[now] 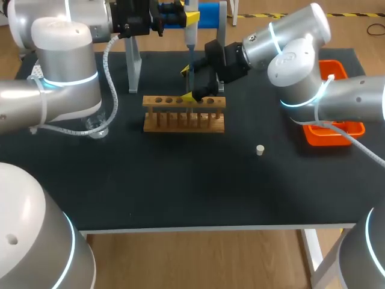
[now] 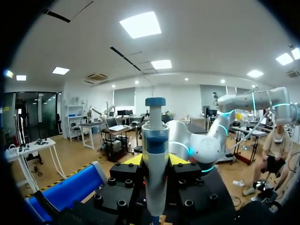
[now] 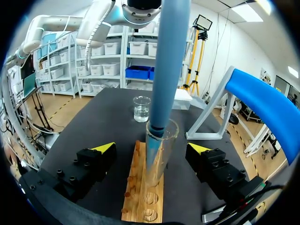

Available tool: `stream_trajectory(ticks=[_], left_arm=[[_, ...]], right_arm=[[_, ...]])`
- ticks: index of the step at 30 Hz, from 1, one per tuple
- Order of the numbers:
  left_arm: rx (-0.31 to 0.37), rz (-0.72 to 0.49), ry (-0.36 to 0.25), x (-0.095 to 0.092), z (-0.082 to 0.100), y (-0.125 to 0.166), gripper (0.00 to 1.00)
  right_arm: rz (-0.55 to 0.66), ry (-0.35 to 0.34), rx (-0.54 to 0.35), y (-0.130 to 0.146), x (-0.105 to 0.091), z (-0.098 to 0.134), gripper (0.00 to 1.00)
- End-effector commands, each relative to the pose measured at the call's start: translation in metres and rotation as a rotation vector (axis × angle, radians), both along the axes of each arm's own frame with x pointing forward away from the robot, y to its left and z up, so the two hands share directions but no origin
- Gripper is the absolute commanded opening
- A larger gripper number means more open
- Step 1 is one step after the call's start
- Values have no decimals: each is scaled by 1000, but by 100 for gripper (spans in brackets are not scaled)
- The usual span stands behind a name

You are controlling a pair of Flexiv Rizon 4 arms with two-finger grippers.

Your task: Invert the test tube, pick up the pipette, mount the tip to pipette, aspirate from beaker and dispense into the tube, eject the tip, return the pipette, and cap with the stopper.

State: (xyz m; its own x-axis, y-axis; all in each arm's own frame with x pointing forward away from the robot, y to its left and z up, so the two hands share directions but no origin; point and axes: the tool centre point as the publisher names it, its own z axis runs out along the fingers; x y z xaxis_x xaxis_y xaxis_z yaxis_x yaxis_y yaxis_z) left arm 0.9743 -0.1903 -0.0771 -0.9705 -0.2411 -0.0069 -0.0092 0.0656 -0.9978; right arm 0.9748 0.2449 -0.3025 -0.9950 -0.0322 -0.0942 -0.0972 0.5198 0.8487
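Left fingers (image 2: 133, 160) pinch the pipette (image 2: 153, 150), its end inside the test tube (image 3: 157, 157) — upright in the rack (image 3: 139, 199), between the spread right fingers (image 3: 105, 148), untouched. Beaker (image 3: 141, 108) beyond holds clear liquid.

**Off-task items around the wooden rack**

Wooden rack (image 1: 183, 113): stands on the black table (image 1: 180, 186), long side facing forward, with a row of round holes along its top. Behind the rack: grey metal stand (image 1: 133, 72), upright, one leg just past the rack's left end, with a blue bar (image 1: 209, 15) across its top. Well to the right of the rack: orange tray (image 1: 328, 137), near the table's right edge and partly hidden. Contents of the tray: cannot tell.
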Motion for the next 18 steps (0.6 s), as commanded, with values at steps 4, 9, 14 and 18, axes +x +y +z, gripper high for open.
stream_trajectory(ticks=[4, 9, 14, 18], left_arm=[[-3, 5, -3, 0, -1, -1, 0], [-2, 4, 0, 1, -3, -2, 0], [-1, 2, 0, 2, -3, -3, 0], [-1, 0, -1, 2, -2, -3, 0]], right_arm=[[2, 2, -4, -1, 0, 1, 100], [2, 2, -4, -1, 0, 1, 100], [2, 2, -4, -1, 0, 1, 100], [2, 2, -4, -1, 0, 1, 100]])
